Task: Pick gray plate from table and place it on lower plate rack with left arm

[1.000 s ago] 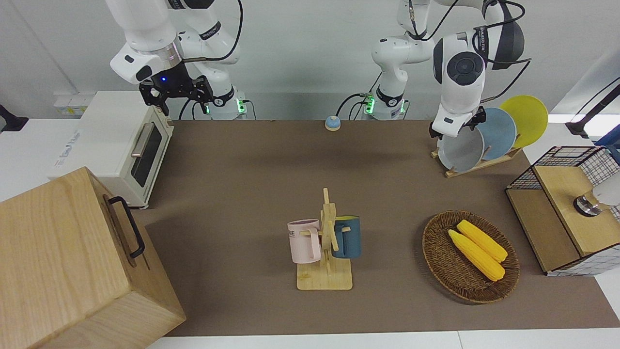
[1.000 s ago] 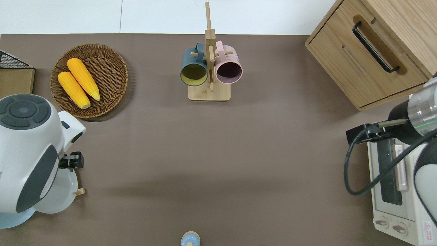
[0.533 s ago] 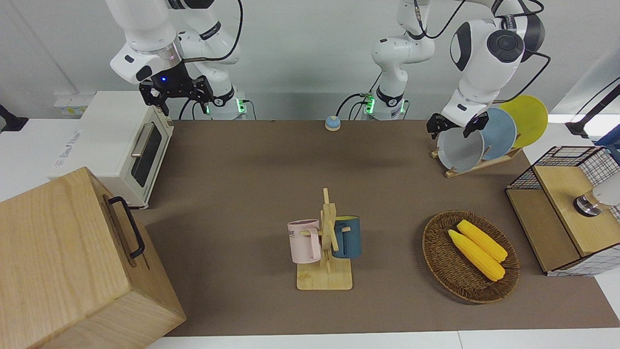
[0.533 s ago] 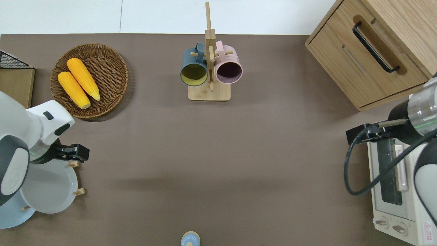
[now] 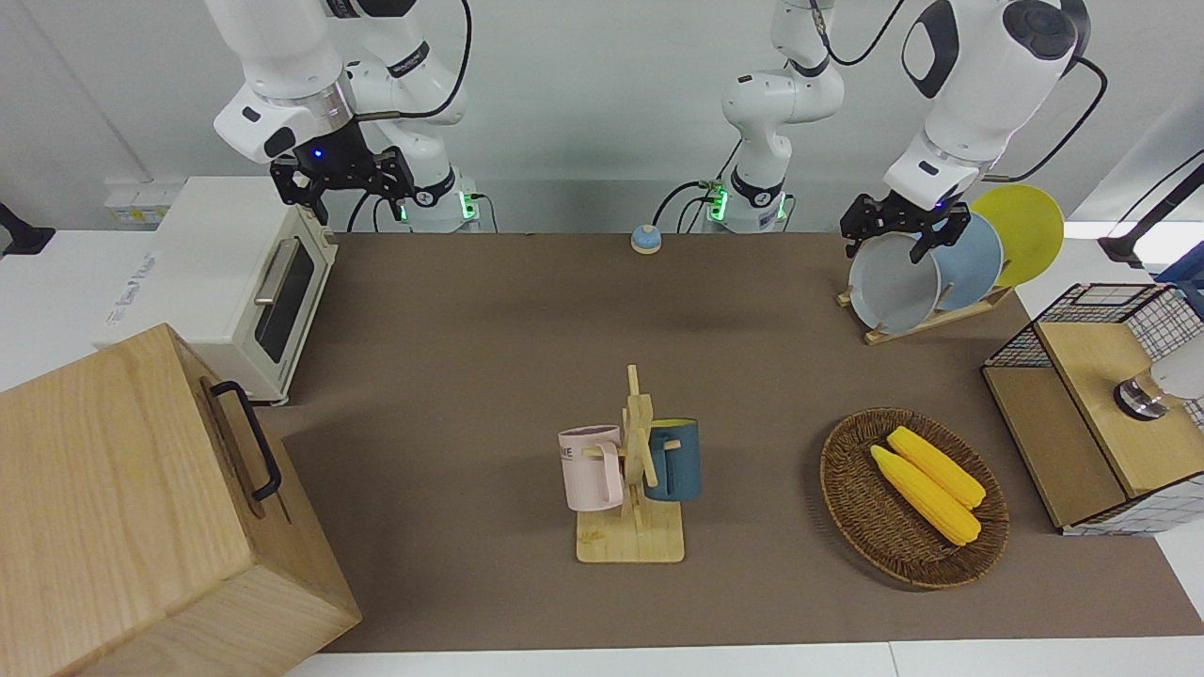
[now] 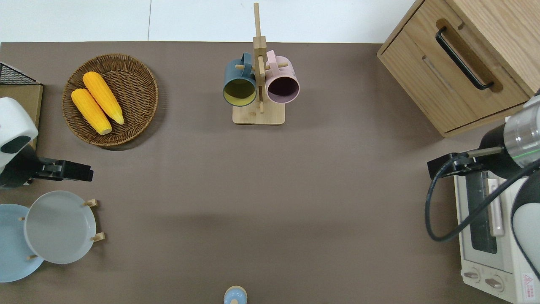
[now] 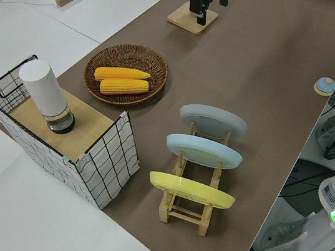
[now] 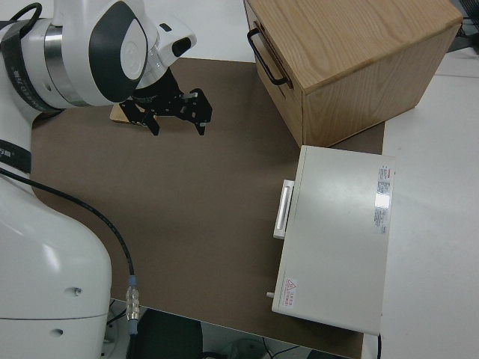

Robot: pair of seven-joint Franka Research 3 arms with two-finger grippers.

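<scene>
Gray plate [image 6: 59, 226] slotted in the lower plate rack [image 7: 195, 206], left claw [image 6: 65, 170] spread apart, empty, just clear of its rim.

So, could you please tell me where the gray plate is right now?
The gray plate stands in the lower plate rack at the left arm's end of the table, leaning beside the light-blue plate.

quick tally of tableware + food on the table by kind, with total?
Plates: 3, all in the plate rack: gray plate, light-blue plate, yellow plate
Mugs: 2, on the mug stand: pink mug, dark-blue mug
Corn cobs: 2, in the wicker basket
Total: 7
</scene>
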